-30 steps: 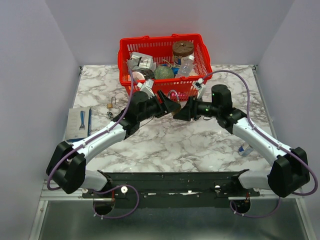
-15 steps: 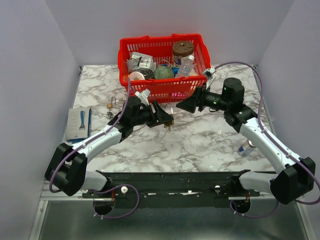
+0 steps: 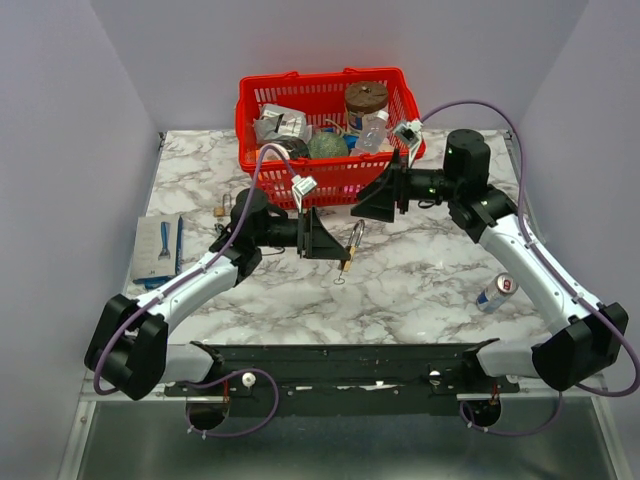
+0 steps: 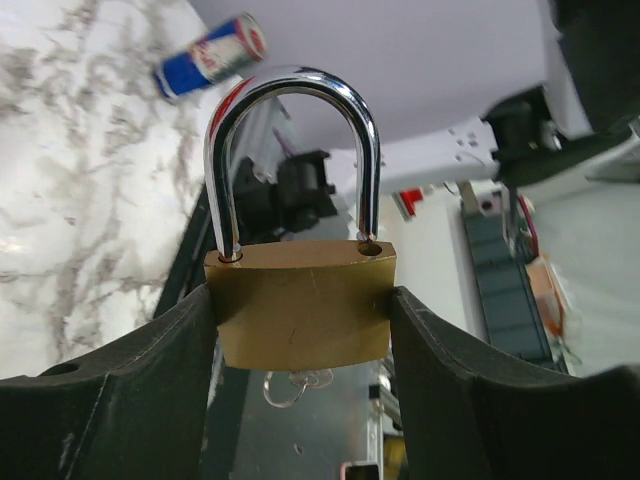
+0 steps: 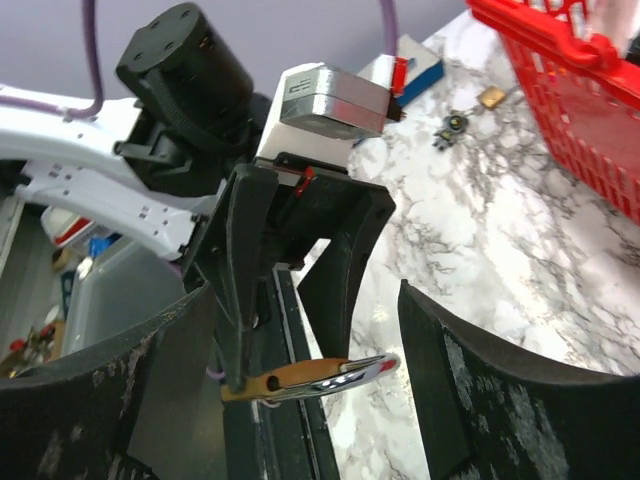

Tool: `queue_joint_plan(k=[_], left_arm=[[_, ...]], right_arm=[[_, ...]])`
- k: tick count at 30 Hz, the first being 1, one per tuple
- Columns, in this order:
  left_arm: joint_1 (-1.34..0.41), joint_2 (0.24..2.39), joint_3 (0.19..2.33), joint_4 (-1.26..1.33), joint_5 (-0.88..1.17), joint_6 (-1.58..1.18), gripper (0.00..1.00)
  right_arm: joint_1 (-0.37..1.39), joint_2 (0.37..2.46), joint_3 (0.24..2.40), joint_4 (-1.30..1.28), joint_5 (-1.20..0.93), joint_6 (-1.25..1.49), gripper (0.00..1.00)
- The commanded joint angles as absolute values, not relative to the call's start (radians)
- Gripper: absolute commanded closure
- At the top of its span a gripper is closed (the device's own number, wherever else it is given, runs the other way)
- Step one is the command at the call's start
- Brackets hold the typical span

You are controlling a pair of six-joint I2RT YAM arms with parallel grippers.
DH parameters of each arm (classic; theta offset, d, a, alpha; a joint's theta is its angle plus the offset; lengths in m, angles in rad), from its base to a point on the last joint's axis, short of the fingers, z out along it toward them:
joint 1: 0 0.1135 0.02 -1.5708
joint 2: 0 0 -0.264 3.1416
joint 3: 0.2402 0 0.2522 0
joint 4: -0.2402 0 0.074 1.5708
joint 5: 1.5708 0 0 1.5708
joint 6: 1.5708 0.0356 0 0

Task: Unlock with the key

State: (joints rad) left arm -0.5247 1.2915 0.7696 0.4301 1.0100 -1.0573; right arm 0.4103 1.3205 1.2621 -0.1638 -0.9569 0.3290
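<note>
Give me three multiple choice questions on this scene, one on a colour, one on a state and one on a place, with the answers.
1. What colour is the basket?
A. Blue
B. Red
C. Green

2. How is the left pincer?
A. Shut on the padlock
B. Open and empty
C. Shut on a bottle

3. Where is the can?
A. In the basket
B. In the left pincer
C. On the table by the right arm

Answers:
1 B: its mesh walls and rim are red.
2 A: the fingers press on both sides of the brass body.
3 C: it lies on its side on the marble, just left of that arm.
</note>
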Motion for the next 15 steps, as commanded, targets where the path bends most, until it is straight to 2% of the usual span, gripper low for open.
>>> queue_joint_plan(k=[1,7,10,13,15], left_arm=[[-0.520,1.236,0.793,0.638,1.199,-1.176,1.00],[-0.520,1.258,0.761,0.855,1.229,-1.337,1.00],[-0.520,1.270,0.758,0.874,1.215,-1.362,1.00],[-0.520,1.272,0.762,0.845,1.189,-1.336,1.00],[-0.520,1.267,0.779,0.775,1.178,-1.284,1.00]], right_arm=[[0.411,1.339,1.286,-0.198,-1.129,0.311,0.19],[0.425,1.318,1.244,-0.184,-1.219,0.330,0.20],[0.430,1.299,1.230,-0.184,-1.213,0.342,0.20],[0.440,1.276,1.229,-0.236,-1.111,0.312,0.22],[0.459,1.253,1.236,-0.315,-0.900,0.298,0.22]])
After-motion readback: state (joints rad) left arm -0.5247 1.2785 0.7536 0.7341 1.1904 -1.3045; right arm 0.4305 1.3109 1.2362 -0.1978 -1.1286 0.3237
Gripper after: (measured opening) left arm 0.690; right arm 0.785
